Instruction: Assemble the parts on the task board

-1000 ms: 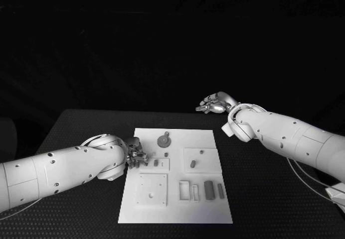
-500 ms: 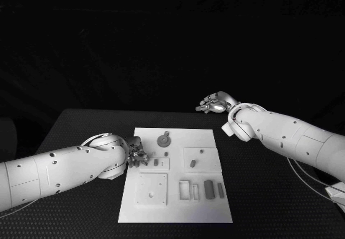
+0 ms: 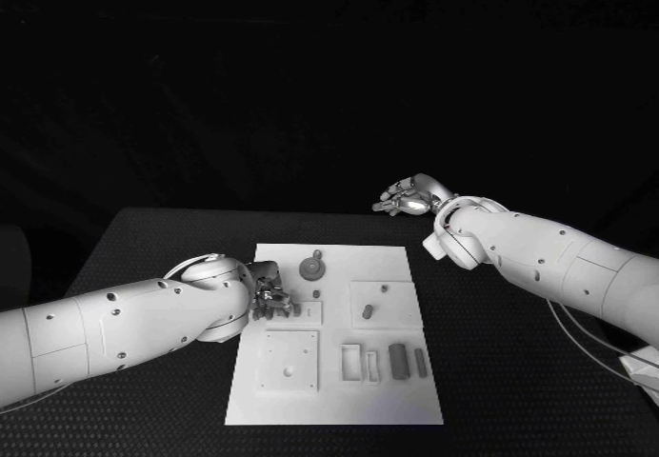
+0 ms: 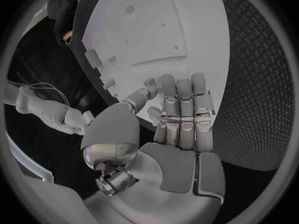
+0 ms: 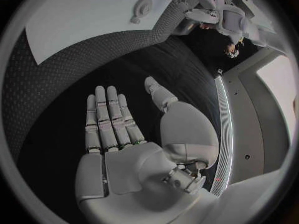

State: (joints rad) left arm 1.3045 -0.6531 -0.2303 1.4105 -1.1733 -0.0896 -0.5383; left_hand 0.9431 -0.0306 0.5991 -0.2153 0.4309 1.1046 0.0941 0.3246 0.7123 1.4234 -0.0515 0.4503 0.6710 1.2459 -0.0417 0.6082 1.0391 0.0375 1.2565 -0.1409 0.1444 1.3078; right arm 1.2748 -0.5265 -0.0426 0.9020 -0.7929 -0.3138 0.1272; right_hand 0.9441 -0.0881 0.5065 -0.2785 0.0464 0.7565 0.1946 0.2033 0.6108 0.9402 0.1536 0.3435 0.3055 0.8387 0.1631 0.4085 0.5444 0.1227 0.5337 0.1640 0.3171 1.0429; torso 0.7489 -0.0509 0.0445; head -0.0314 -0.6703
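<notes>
The head view looks down from above and behind the near edge of the task board (image 3: 336, 333), taking in the whole board and both arms from a moderate distance. The left wrist view sits close behind the left hand (image 4: 181, 119), facing along its fingers toward the board's (image 4: 174, 30) edge. The right wrist view sits behind the right hand (image 5: 124, 134), farther from the board (image 5: 81, 15). All three views share the board.
</notes>
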